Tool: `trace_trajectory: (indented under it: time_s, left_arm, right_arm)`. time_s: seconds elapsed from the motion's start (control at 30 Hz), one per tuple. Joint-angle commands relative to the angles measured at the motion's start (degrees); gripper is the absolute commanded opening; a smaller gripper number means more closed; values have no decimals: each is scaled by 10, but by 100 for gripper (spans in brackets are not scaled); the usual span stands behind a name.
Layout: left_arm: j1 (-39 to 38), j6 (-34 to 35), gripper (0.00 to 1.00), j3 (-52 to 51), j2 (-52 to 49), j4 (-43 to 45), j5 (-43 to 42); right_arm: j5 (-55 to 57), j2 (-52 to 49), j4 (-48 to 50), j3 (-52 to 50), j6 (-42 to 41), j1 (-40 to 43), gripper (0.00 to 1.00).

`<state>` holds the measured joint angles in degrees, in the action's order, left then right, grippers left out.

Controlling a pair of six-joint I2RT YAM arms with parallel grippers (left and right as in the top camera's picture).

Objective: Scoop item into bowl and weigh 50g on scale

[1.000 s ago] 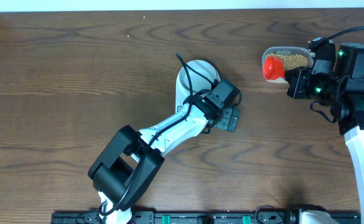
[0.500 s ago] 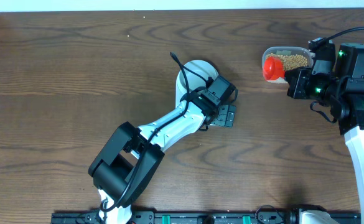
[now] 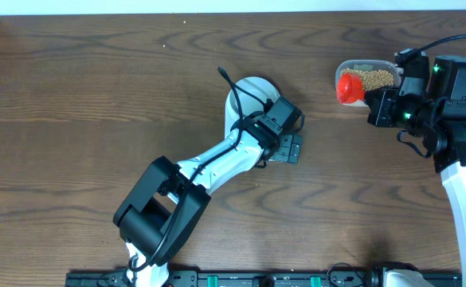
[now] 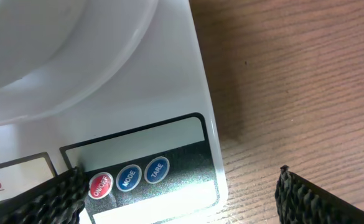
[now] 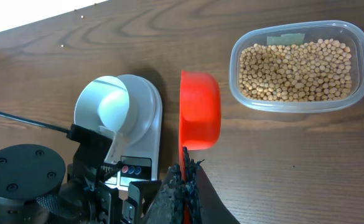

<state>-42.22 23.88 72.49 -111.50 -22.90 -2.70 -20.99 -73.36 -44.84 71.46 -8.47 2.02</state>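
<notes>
A dark brown wooden tabletop (image 3: 81, 104) is seen, with a black-and-white robot arm reaching over it from each side. Near the middle of the tabletop a flat white rectangular digital scale (image 5: 147, 124) is laid, and a small round pale bluish-white bowl (image 5: 110, 102) is seated on its platform end. Towards the far right corner a clear rounded-rectangular plastic tub (image 5: 234, 68) is placed, filled with small round tan-yellow beans (image 5: 294, 62). A red plastic scoop (image 5: 200, 112) is held by its handle in the right gripper (image 5: 185, 171), whose fingers are pinched narrowly on it; the scoop is tilted on edge just at the tub's left end. Whether it carries beans cannot be told. The left gripper (image 4: 180, 177) is held wide apart and empty over the scale's button end, where a blank grey display (image 4: 138, 140), a red button (image 4: 101, 184) and two blue buttons (image 4: 129, 177) are visible.
</notes>
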Motion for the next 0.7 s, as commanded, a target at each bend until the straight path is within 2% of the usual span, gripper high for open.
trace_trajectory:
  time_s: [0.0, 0.67]
  left_arm:
    - [-6, -12, 98, -4, -17, -5, 2]
    - [-9, -11, 98, -4, -17, 0, 2]
  right_arm:
    - [2, 0, 1, 7, 9, 1, 1]
    - [14, 0, -9, 7, 17, 1, 1]
